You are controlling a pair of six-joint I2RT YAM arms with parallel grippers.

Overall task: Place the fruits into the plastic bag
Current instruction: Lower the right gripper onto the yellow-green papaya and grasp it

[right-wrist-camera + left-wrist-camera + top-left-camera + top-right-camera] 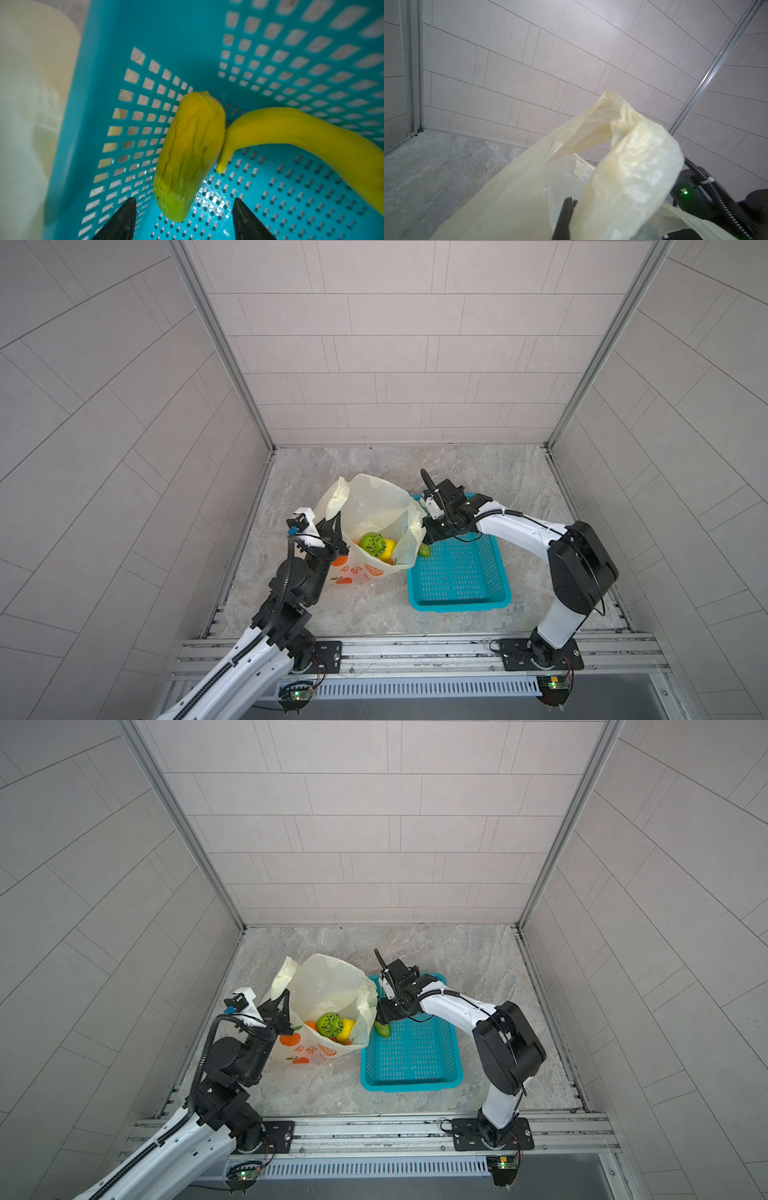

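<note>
Overhead, a teal perforated rectangular plastic basket [459, 572] sits on a grey marbled tabletop [498, 472].

In the basket, at its far corner on the bag side, a wrinkled yellow-green toy fruit piece [187, 149] touches the tip of a smooth yellow toy banana [301, 133].

The right gripper [184, 199] is inside the basket w/ fingers spread, one each side of the yellow-green piece's near end. There are gaps on both sides & it pinches nothing.

Just beside the basket, on the left arm's side, stands a thin see-through cream-yellow plastic bag [374, 506], mouth open upward. Orange fruit prints & orange characters [365, 570] show on its near face.

Inside the bag:
- a green ball w/ dark netted pattern [372, 544]
- a yellow lemon [389, 549]
- an orange piece [311, 1026]

The left gripper [337, 533] is at the bag rim farthest from the basket. Its fingers [566, 216] are pressed together on the film by a handle loop.

Pale grey tiled walls [395, 344] rise behind & to both sides of the basket. An aluminium rail [415, 649] runs in front of it & carries both arm bases.
</note>
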